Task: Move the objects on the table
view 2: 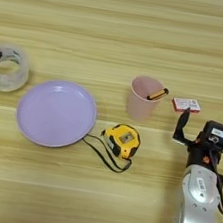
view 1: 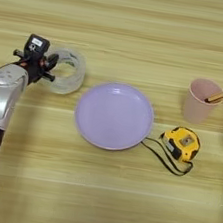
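Leaning rightward in cup point(view 2: 141, 104): pen point(view 2: 157, 94)

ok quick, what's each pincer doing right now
left pincer: at the clear tape roll, one finger inside its ring; grip cannot be told.
right pincer: open, holding nothing, just right of the pink cup.

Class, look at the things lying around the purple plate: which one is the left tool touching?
The clear tape roll, left of the purple plate. The left tool is at its rim; the pink cup and tape measure lie untouched on the right.
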Available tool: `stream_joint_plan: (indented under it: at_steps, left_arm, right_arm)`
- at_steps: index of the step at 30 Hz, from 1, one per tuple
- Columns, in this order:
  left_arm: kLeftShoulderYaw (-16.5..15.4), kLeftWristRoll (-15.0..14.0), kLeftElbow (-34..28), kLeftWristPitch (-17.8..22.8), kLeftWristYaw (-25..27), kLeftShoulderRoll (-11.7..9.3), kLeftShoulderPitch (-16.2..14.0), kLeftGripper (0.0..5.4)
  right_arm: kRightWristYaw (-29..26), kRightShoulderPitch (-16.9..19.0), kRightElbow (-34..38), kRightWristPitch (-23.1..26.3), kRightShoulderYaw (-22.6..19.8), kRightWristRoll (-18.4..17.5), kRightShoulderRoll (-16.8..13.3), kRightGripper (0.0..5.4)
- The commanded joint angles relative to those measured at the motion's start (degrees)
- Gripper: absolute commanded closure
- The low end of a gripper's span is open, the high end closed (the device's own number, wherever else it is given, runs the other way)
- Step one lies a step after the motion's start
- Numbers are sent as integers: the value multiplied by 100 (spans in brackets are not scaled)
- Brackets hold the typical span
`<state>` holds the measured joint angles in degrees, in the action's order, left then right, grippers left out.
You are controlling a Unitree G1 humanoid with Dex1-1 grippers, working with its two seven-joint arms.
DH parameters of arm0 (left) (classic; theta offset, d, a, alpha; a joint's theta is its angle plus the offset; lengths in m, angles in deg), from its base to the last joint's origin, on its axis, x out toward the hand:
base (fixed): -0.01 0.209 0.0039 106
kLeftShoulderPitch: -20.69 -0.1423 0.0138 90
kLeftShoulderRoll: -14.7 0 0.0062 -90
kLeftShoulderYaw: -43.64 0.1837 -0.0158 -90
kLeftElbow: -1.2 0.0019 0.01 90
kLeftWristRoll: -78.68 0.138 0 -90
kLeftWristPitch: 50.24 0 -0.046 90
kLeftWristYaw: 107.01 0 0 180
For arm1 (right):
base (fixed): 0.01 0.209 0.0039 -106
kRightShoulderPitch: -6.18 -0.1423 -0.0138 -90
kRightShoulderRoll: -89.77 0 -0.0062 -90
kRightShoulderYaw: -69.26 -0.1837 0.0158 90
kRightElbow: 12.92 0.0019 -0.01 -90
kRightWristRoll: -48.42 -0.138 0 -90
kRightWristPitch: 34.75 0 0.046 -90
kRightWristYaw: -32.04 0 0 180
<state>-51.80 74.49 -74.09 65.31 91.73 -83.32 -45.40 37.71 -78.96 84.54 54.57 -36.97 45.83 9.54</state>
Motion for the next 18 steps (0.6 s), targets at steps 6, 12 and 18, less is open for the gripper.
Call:
stream_joint_plan:
  at_steps: [6, 12, 18]
  left_arm:
    - [129, 58, 2, -129, -23, 115, -78, 392]
    - [312, 384, 3, -529, -325, 143, -164, 326]
    - [217, 645, 10, -1119, -839, 184, -138, 270]
  right_arm:
    - [-46, 42, 142, 92, -46, -52, -43, 0]
    - [-60, 53, 146, 91, -48, -43, -59, 0]
    - [-69, 55, 117, 71, -38, -25, -76, 0]
